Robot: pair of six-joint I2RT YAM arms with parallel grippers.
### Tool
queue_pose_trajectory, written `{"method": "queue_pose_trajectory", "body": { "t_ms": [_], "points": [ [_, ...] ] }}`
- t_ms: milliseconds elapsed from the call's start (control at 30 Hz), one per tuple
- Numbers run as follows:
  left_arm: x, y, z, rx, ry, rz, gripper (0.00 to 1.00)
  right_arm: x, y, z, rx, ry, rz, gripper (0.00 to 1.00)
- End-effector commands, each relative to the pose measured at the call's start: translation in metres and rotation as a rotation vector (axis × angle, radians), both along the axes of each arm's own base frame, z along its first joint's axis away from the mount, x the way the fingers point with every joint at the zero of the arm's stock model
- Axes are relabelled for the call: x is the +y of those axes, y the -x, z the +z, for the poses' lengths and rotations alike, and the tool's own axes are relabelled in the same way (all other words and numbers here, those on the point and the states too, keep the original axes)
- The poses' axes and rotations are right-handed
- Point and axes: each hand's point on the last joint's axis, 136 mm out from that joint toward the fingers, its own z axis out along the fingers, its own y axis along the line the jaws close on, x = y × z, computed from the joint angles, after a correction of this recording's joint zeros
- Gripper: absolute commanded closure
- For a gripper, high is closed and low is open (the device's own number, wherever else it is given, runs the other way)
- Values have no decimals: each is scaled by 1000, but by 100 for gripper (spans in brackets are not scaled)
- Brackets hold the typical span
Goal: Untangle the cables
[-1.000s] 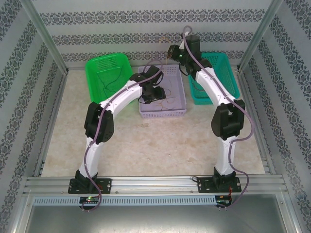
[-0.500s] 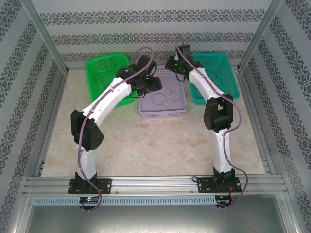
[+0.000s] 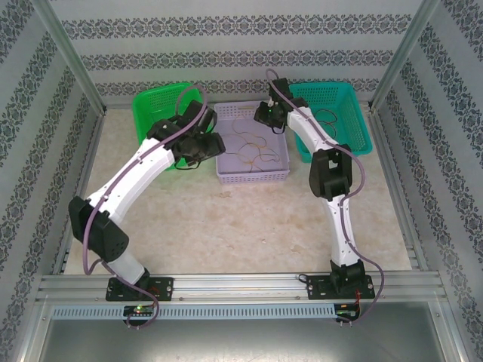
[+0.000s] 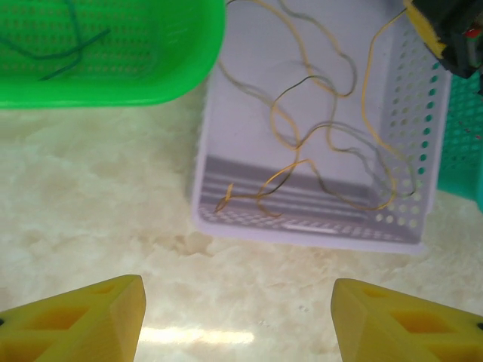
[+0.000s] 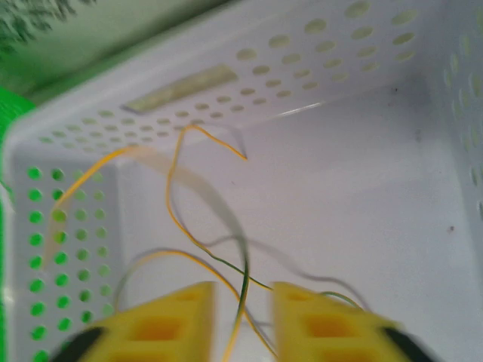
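The cables [image 3: 253, 151] are thin yellow, orange and dark strands lying loosely looped in the lavender basket [image 3: 253, 177]. My right gripper [image 3: 268, 115] hangs over that basket's back right corner. In the right wrist view its fingers [image 5: 162, 324] stand a little apart, so the right gripper [image 5: 241, 324] is open. A yellow-green cable [image 5: 168, 204] runs through the gap, not pinched. My left gripper [image 3: 200, 147] sits left of the basket, wide open over bare table with nothing between its fingers [image 4: 83, 317]. The left wrist view looks at the cables [image 4: 364, 98] from there.
A green basket [image 3: 155, 105] stands left of the lavender one and holds a dark green strand [image 4: 72, 49]. A teal basket [image 3: 355, 128] on the right holds a dark strand [image 3: 328, 117]. Patterned walls and metal posts close in the table.
The right gripper came down from above the basket into its back corner and its jaws parted. The left arm swung left, out of the lavender basket towards the green one.
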Motion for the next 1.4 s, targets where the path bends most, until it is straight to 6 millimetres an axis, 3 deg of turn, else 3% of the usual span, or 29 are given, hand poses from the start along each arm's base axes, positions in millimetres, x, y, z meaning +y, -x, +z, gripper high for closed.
{"method": "queue_pose_trajectory", "body": {
  "t_ms": [0, 167, 267, 300, 333, 400, 500, 567, 633, 667, 733, 867, 933, 1033, 1100, 1167, 1367],
  "points": [
    [31, 28, 13, -16, -19, 64, 33, -7, 9, 36, -25, 35, 22, 58],
    [69, 57, 29, -83, -5, 133, 23, -31, 33, 119, -182, 111, -34, 44],
    [99, 73, 35, -123, -28, 196, 10, -56, 64, 165, -269, 172, -105, 36],
    [110, 79, 34, -121, -44, 225, 0, -66, 77, 179, -308, 194, -136, 31],
    [120, 84, 33, -123, -55, 253, 0, -75, 88, 188, -340, 213, -156, 3],
    [141, 94, 25, -116, -87, 304, 0, -99, 117, 205, -407, 269, -212, 2],
    [174, 111, 20, -153, -204, 374, 0, -143, 165, 214, -466, 407, -363, 2],
    [198, 122, 19, -198, -306, 440, 0, -167, 193, 208, -480, 513, -430, 2],
    [239, 145, 16, -216, -474, 626, 0, -196, 219, 186, -446, 614, -526, 2],
    [257, 155, 13, -240, -560, 706, 0, -203, 229, 165, -401, 607, -498, 2],
    [254, 130, 2, -356, -695, 524, 0, -209, 241, 124, -342, 537, -381, 2],
    [243, 98, -34, -495, -841, 304, 0, -228, 253, 59, -385, 685, -323, 2],
    [230, 84, -58, -531, -827, 196, 0, -231, 254, 34, -345, 699, -269, 2],
    [227, 70, -86, -552, -751, 185, 0, -234, 250, 5, -304, 714, -233, 2],
    [227, 60, -103, -558, -694, 205, 0, -236, 242, -6, -374, 663, -261, 2],
    [228, 49, -114, -576, -659, 218, 0, -236, 232, -4, -440, 630, -270, 2],
    [234, 7, -121, -628, -577, 218, 1, -228, 194, 5, -581, 548, -213, 2]
  ]
}}
